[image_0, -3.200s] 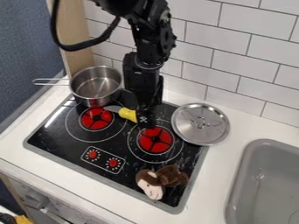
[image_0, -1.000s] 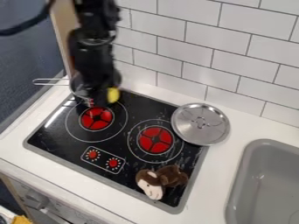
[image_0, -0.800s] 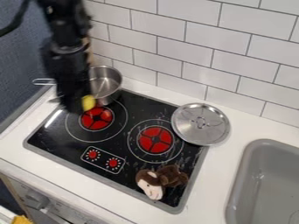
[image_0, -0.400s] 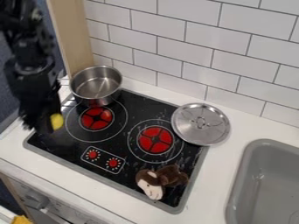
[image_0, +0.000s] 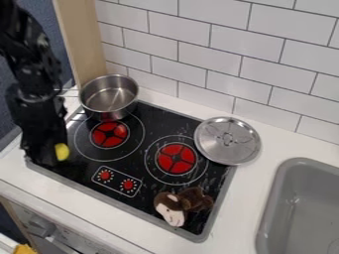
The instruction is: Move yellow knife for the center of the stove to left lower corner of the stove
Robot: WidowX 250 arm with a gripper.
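Observation:
The black gripper (image_0: 45, 158) hangs low over the left corner of the black stove (image_0: 142, 183), shut on the yellow knife (image_0: 61, 152). Part of the knife's yellow handle shows at the gripper's right side, and its blade is hidden behind the gripper. Whether the knife touches the stove surface I cannot tell.
A steel pot (image_0: 109, 97) stands at the stove's back left, close to the arm. A metal lid (image_0: 227, 140) lies over the right edge. A brown monkey toy (image_0: 183, 204) is at the front right, and a grey sink (image_0: 301, 213) lies beyond.
From the stove's back middle, the gripper has travelled left past the pot and then forward to the left corner, carrying the knife. Most recently it came down slightly. Pot, lid and toy have stayed put.

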